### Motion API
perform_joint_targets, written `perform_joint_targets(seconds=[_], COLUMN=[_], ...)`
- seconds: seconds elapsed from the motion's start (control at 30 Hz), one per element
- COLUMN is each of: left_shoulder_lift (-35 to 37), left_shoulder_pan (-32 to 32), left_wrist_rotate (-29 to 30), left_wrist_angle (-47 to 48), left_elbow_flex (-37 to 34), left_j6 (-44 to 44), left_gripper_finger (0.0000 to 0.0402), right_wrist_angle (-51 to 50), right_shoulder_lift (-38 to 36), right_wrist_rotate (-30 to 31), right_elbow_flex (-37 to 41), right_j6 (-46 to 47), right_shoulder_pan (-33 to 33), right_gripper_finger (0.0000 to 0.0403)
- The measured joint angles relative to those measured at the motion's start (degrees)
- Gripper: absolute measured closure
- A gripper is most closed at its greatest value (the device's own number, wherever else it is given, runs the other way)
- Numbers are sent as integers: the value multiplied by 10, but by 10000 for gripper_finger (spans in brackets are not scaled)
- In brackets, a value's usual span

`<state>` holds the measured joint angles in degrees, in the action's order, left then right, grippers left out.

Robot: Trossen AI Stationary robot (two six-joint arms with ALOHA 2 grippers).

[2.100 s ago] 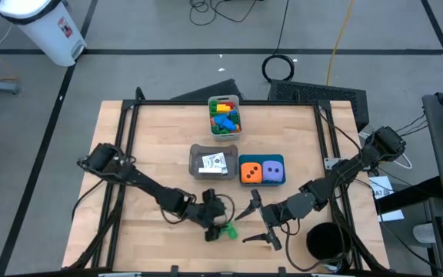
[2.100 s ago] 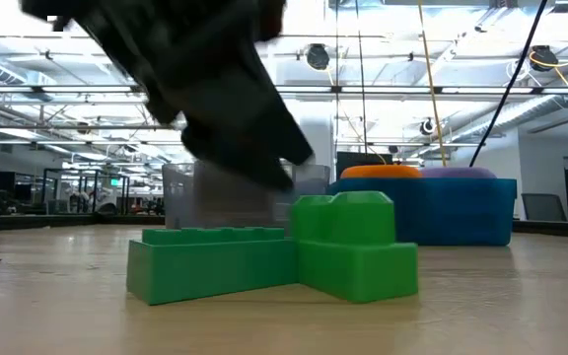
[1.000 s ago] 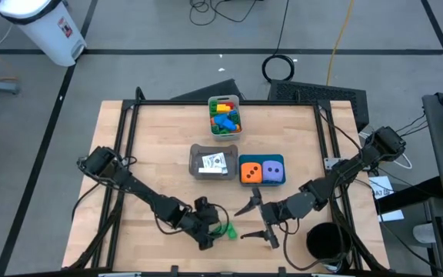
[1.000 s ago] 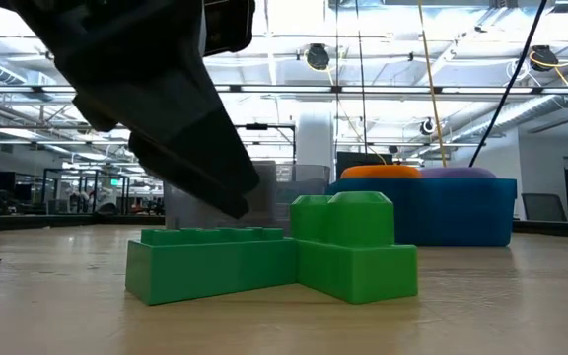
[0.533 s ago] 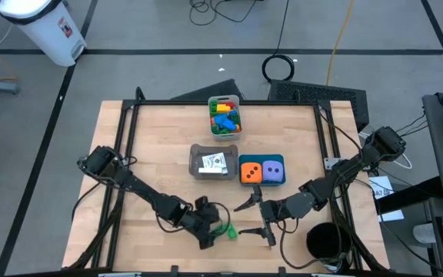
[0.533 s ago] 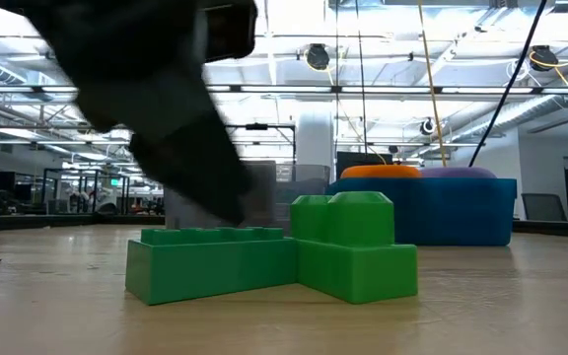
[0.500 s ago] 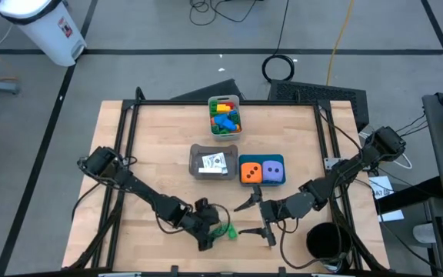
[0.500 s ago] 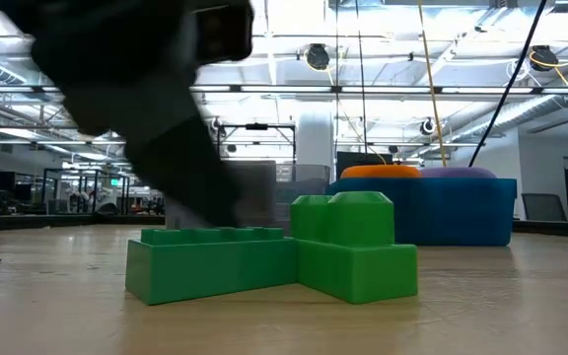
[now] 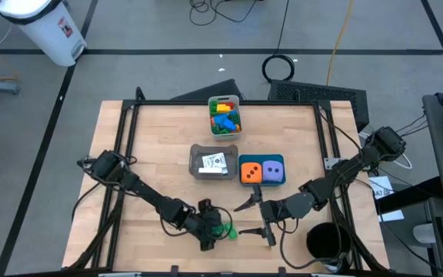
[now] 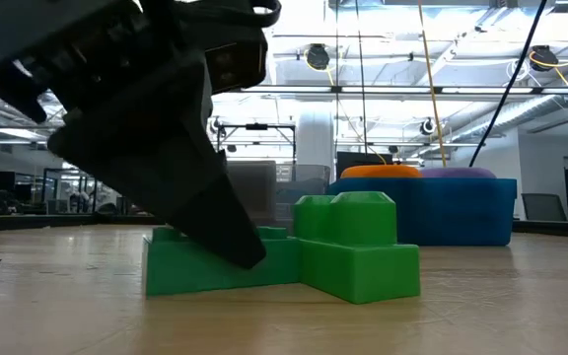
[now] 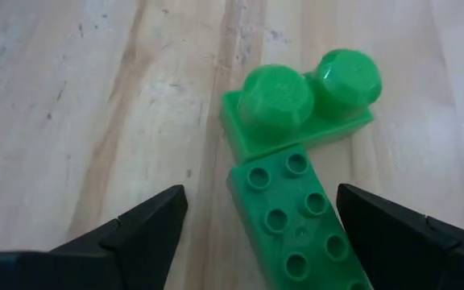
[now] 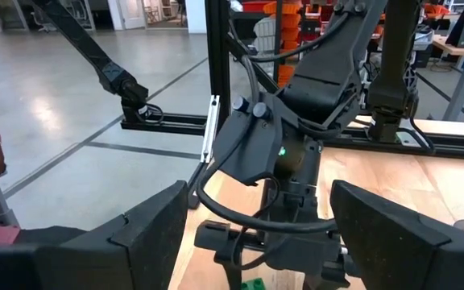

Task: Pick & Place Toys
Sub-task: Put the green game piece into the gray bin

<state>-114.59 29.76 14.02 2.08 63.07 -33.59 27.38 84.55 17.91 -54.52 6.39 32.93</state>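
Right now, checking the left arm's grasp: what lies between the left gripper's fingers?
The long green brick lies between the open left gripper fingers; the left wrist view shows it, with a two-stud green brick touching its far end.

Left half of table (image 9: 152, 138): left arm across the front, bare wood and free passage only behind it.
Right strip past teal bin (image 9: 262, 171): right arm reaching across, black bin at the front.
Centre: grey bin (image 9: 214, 162) and teal bin side by side, blocking a low pass.
Far edge: pale bin (image 9: 224, 116) heaped with bricks.
Near edge: 2 green bricks (image 11: 296, 161) touching end to end, left gripper (image 9: 215, 228) straddling the long one, jaws spread.
Just right of them: right gripper (image 9: 256, 218), jaws wide, narrow gap between both.
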Motion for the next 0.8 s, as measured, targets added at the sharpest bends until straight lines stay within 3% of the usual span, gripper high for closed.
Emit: perform_joint_targets(seconds=[0.13, 0.4, 0.63, 0.8], left_shoulder_lift=[0, 0, 42, 128], left_shoulder_pan=[0, -2, -10, -2], left_wrist_rotate=[7, 19, -18, 22], left_wrist_angle=[29, 41, 66, 79], left_elbow_flex=[0, -1, -4, -5], left_j6=[-1, -9, 35, 78], left_gripper_finger=[111, 251, 256, 255], right_wrist_angle=[-1, -2, -2, -2], right_shoulder_lift=[0, 0, 0, 0], right_wrist_rotate=[0, 0, 0, -1], right_elbow_flex=[0, 0, 0, 0], right_j6=[0, 0, 0, 0], right_shoulder_pan=[0, 0, 0, 0], right_gripper_finger=[110, 110, 110, 110])
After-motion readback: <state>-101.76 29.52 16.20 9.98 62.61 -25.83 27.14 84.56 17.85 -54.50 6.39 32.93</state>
